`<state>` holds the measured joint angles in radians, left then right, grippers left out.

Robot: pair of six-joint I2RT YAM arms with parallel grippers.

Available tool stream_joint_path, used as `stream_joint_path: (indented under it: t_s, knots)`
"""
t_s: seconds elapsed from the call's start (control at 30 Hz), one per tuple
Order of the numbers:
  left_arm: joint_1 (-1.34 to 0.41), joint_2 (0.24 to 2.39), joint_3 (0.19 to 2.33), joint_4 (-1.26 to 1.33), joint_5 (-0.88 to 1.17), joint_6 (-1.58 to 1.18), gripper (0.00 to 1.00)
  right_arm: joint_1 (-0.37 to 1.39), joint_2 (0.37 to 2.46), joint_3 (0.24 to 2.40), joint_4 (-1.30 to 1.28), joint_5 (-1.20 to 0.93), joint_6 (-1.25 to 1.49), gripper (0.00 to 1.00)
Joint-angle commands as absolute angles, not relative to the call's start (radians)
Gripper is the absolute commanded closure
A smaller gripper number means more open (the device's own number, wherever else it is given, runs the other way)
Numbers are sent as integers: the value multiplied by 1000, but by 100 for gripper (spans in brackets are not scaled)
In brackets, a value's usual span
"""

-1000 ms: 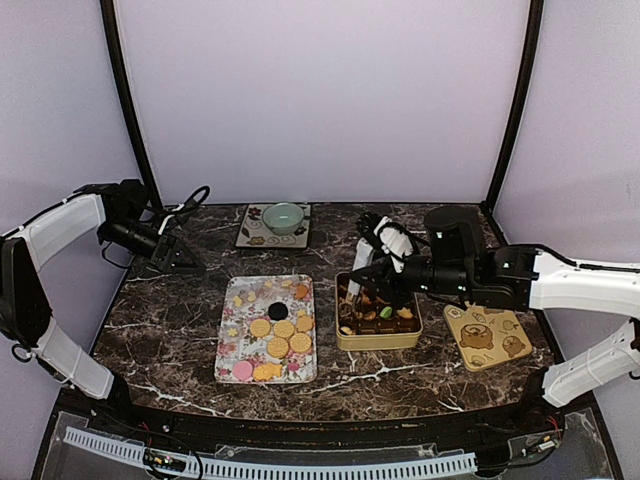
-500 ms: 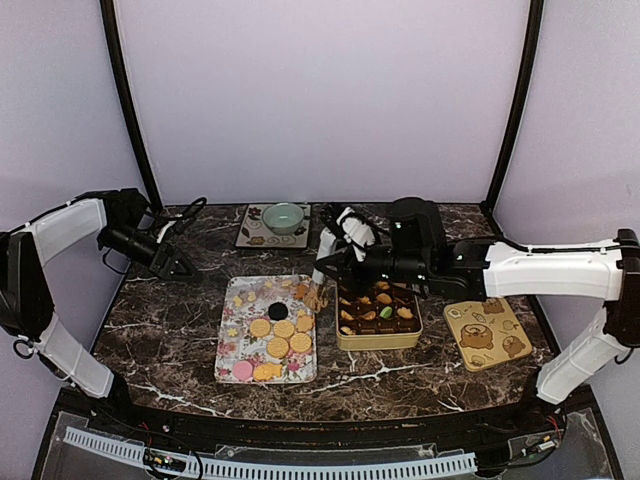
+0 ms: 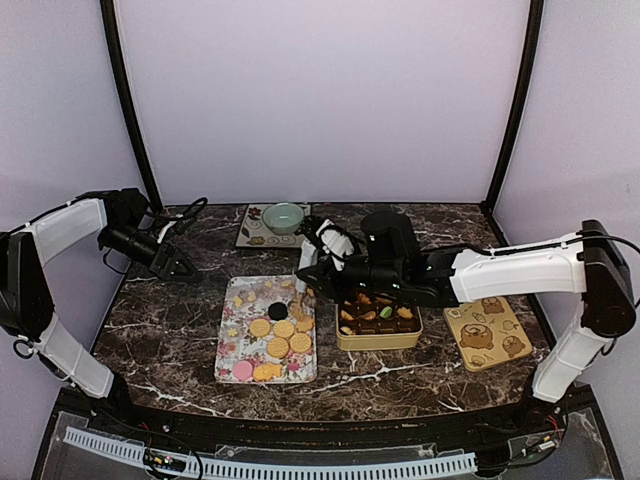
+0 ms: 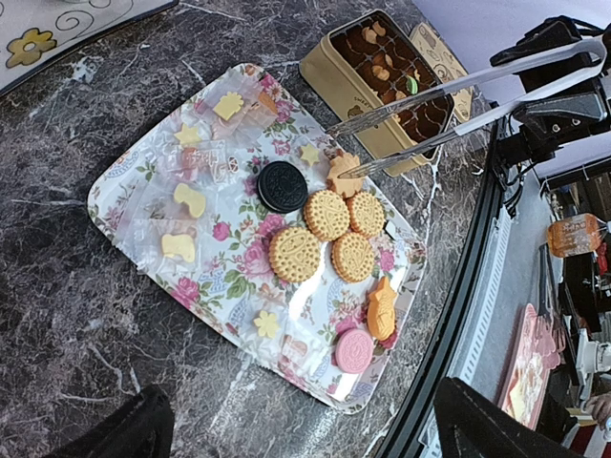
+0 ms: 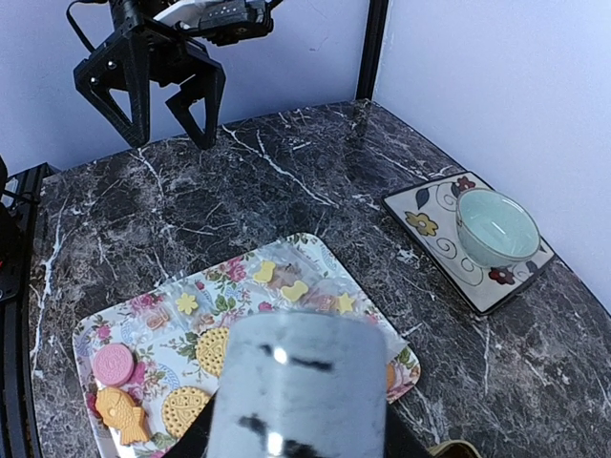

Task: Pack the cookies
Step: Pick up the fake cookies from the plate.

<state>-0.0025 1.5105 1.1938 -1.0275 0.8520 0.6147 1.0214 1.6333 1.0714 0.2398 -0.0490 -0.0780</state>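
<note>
Marble worktop: right claw clamps tongs, tips ahead over probably light, brittle cookies; pinch edges softly. Left claw gapes, empty.

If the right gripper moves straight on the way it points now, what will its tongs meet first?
Probably the leaf-shaped golden cookie on the floral tray; the tongs end right beside it, though depth is unclear.
</note>
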Motion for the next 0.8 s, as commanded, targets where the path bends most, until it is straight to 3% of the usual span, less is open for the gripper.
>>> stream_joint_path:
  t_s: [0.0, 0.37, 0.77]
  knots:
    - [3, 1479, 1194, -1054, 868, 637, 2, 1031, 1657, 1100, 321, -52, -89, 62]
    - [3, 1486, 1195, -1054, 878, 637, 2, 1033, 1687, 1099, 303, -76, -90, 63]
    - [2, 1492, 1193, -1052, 886, 638, 3, 1055, 1690, 1099, 283, -117, -75, 72]
